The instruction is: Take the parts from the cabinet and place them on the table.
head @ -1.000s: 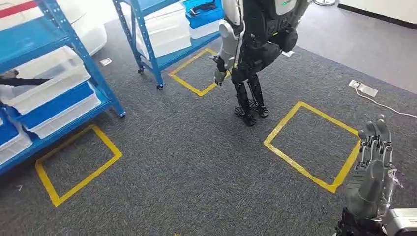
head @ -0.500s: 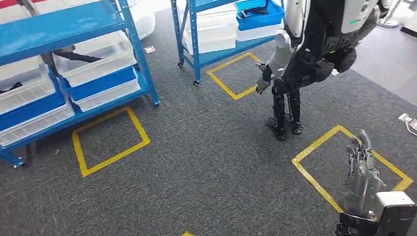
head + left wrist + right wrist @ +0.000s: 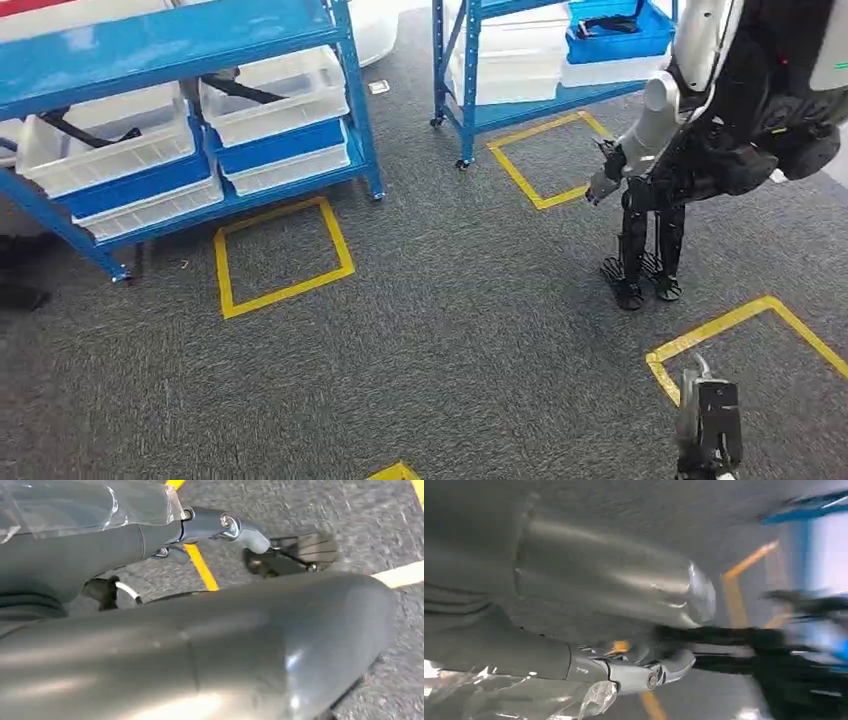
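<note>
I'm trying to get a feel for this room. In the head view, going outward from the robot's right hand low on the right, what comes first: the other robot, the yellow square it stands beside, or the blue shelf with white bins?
From the right hand:
1. Yellow square, partly in frame just above the hand.
2. Other robot, farther up on the right.
3. Blue shelf, far across at upper left.

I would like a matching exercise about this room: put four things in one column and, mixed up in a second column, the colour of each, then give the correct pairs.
Things:
1. shelf frame
2. floor tape squares
3. carpet
4. upper bins

Colours:
A. yellow
B. white
C. blue
D. dark grey

Pairs: 1-C, 2-A, 3-D, 4-B
</note>
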Available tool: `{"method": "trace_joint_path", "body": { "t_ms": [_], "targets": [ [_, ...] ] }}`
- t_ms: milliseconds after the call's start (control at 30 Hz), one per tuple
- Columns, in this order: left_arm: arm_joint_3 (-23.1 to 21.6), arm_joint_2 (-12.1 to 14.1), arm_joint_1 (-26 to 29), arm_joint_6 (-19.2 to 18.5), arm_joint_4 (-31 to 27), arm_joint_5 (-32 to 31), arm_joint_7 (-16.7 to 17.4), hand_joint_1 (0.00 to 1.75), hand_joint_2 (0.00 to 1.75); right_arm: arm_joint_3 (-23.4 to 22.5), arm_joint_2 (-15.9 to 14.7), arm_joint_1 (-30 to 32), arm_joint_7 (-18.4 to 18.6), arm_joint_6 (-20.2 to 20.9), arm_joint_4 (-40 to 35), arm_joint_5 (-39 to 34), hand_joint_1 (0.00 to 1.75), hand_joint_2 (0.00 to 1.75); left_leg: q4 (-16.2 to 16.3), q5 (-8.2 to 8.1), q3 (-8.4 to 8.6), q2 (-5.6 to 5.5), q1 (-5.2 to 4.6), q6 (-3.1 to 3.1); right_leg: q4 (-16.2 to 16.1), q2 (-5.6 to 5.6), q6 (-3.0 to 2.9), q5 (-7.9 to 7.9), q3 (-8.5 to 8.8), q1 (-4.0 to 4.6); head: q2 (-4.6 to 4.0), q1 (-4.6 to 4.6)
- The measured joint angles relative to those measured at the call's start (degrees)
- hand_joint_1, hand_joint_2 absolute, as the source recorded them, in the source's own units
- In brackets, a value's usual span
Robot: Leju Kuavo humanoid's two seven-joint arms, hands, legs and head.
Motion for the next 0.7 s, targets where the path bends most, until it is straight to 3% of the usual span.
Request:
{"method": "trace_joint_path", "body": {
  "t_ms": [33, 67, 167, 200, 233, 267, 300, 333, 367, 400, 433, 467, 500, 533, 567, 633, 667, 700],
  "targets": [
    [-0.20, 0.09, -0.12, 0.00, 0.00, -0.07, 0.20, 0.00, 0.00, 0.00, 0.64, -0.42, -1.47, 0.53, 3.72, -0.86, 0.00, 0.00, -5.24, 1.63, 2.76, 3.88, -0.59, 0.66, -0.01, -0.86, 0.28, -0.25, 0.41, 0.08, 0.00, 0.00],
    [-0.28, 0.13, -0.35, 0.00, 0.00, -0.09, 0.41, 0.00, 0.00, 0.04, 1.29, -1.13, -3.08, 1.25, 8.64, -1.83, 0.00, 0.00, -6.07, 1.65, 2.77, 4.30, -0.81, 0.46, 0.10, -1.48, 0.75, -0.81, 0.62, 0.53, 0.02, 0.00],
    [-0.63, 0.35, -0.26, 0.00, 0.00, -0.13, 0.41, 0.00, 0.00, 0.44, 3.39, -4.06, -4.40, 2.17, 19.92, -3.13, 0.00, 0.00, -6.09, 1.45, 2.72, 2.01, -1.11, 1.07, -0.55, -3.33, 1.60, -1.02, 1.66, 0.31, 0.00, 0.00],
    [-0.70, 0.35, -0.23, 0.02, 0.00, -0.26, 0.44, 0.00, 0.00, 0.85, 4.11, -4.84, -4.31, 2.36, 23.78, -3.11, 0.00, 0.00, -6.92, 1.89, 3.65, 1.03, -0.62, 1.59, -0.85, -3.57, 2.18, -1.37, 2.27, 0.25, 0.02, -0.02],
    [-0.79, 0.46, -0.12, 0.13, 0.00, -0.37, 0.46, 0.00, 0.00, 1.29, 4.85, -4.99, -4.16, 2.41, 26.91, -2.96, 0.00, 0.00, -7.26, 2.08, 4.07, 0.38, -0.33, 1.72, 0.12, 0.22, 2.43, -2.03, 2.32, -0.07, 0.02, 0.07],
    [-0.98, 0.66, -0.36, 0.30, 0.00, -0.64, 0.48, 0.00, 0.00, 1.77, 5.46, -5.35, -3.87, 2.34, 30.29, -2.58, 0.00, 0.00, -7.30, 2.08, 4.04, -0.25, -0.22, 2.00, 3.11, 2.98, 2.49, -3.87, 0.77, -0.12, 0.02, 0.06],
    [-1.29, 0.66, -0.72, 0.61, 0.00, -0.70, 0.41, 0.00, 0.00, 2.01, 5.93, -5.53, -3.57, 2.08, 34.06, -2.39, 0.00, 0.00, -7.29, 2.13, 4.04, -1.02, -0.21, 2.26, 7.98, 4.45, 2.56, -6.23, -1.76, -0.32, 0.02, 0.07],
    [-1.66, 0.66, -0.89, 1.03, 0.00, -0.83, 0.35, 0.00, 0.00, 2.43, 6.52, -5.60, -3.06, 1.90, 36.95, -2.21, 0.00, 0.00, -7.28, 2.07, 4.07, -1.98, -0.23, 2.35, 12.88, 5.15, 2.71, -8.17, -4.46, -0.27, 0.02, 0.07],
    [-1.86, 0.66, -0.93, 2.10, 0.00, -1.07, 0.28, 0.00, 0.00, 2.98, 7.11, -5.62, -2.38, 1.77, 39.61, -1.60, 0.00, 0.00, -7.25, 2.01, 4.10, -2.86, -0.31, 2.41, 16.58, 5.49, 2.85, -9.06, -6.73, -0.23, 0.02, 0.07],
    [-2.03, 0.66, -0.88, 3.75, 0.00, -1.60, 0.18, 0.00, 0.00, 3.86, 8.04, -5.66, -1.08, 1.64, 43.06, -0.67, 0.00, 0.00, -7.25, 1.94, 4.28, -3.93, -0.35, 2.42, 17.86, 5.56, 2.91, -8.41, -8.08, -0.28, 0.02, 0.07],
    [-2.21, 0.66, -0.75, 4.86, 0.00, -1.95, 0.06, 0.00, 0.00, 4.55, 8.57, -5.70, -0.17, 1.60, 45.05, -0.07, 0.00, 0.00, -7.23, 1.81, 4.44, -4.89, -0.34, 2.27, 16.08, 5.62, 2.80, -6.41, -7.85, -0.29, 0.02, 0.07],
    [-2.58, 0.66, -0.67, 5.83, 0.00, -2.25, -0.13, 0.00, 0.00, 5.39, 9.20, -5.75, 1.00, 1.62, 47.00, 0.82, 0.00, 0.00, -7.20, 1.72, 4.64, -5.82, -0.33, 2.13, 11.80, 5.85, 2.59, -3.43, -6.45, -0.30, 0.02, 0.04],
    [-2.97, 0.66, -0.67, 6.34, 0.00, -2.49, -0.22, 0.00, 0.00, 6.09, 9.62, -5.75, 1.98, 1.62, 48.84, 1.81, 0.00, 0.00, -7.20, 1.60, 4.86, -6.65, -0.32, 1.96, 6.48, 6.80, 2.33, -0.44, -4.35, -0.30, 0.02, 0.07],
    [-3.24, 0.70, -0.68, 6.73, 0.00, -2.80, -0.28, 0.00, 0.00, 6.91, 9.93, -5.74, 3.09, 1.69, 50.60, 2.94, 0.00, 0.00, -7.21, 1.47, 4.97, -7.32, -0.23, 1.76, 1.52, 9.66, 2.08, 1.79, -2.34, -0.38, 0.02, 0.07],
    [-3.41, 0.72, -0.85, 7.04, 0.00, -2.84, -0.28, 0.00, 0.00, 7.97, 10.25, -5.72, 4.73, 1.82, 52.34, 4.43, 0.00, 0.00, -7.10, 1.21, 4.91, -7.98, -0.64, 1.34, 0.10, 10.93, 1.56, 1.58, -1.71, -0.16, 0.02, 0.07],
    [-3.67, 0.68, -0.86, 7.21, 0.00, -3.00, -0.37, 0.00, 0.00, 10.12, 10.84, -6.04, 7.39, 1.97, 54.88, 7.85, 0.00, 0.00, -7.13, 1.05, 4.73, -9.06, -0.30, 0.68, 0.02, 9.59, 0.95, 1.50, -1.61, 0.29, 0.02, 0.09],
    [-3.98, 0.68, -0.76, 7.21, 0.00, -3.00, -0.39, 0.00, 1.75, 11.22, 11.24, -6.45, 8.99, 2.30, 55.89, 9.29, 0.00, 0.00, -7.25, 1.00, 4.71, -9.53, -0.12, 0.38, 0.02, 9.05, 0.57, 1.39, -1.46, 0.38, 0.02, 0.07],
    [-4.33, 0.72, -0.67, 7.23, 0.00, -3.00, -0.46, 0.00, 1.75, 12.57, 11.65, -6.69, 10.38, 2.54, 56.89, 10.78, 0.00, 0.00, -7.09, 0.84, 4.65, -10.14, -0.05, -0.02, -0.26, 8.24, 0.13, 1.61, -1.27, 0.25, 0.02, 0.07]
  ]
}}
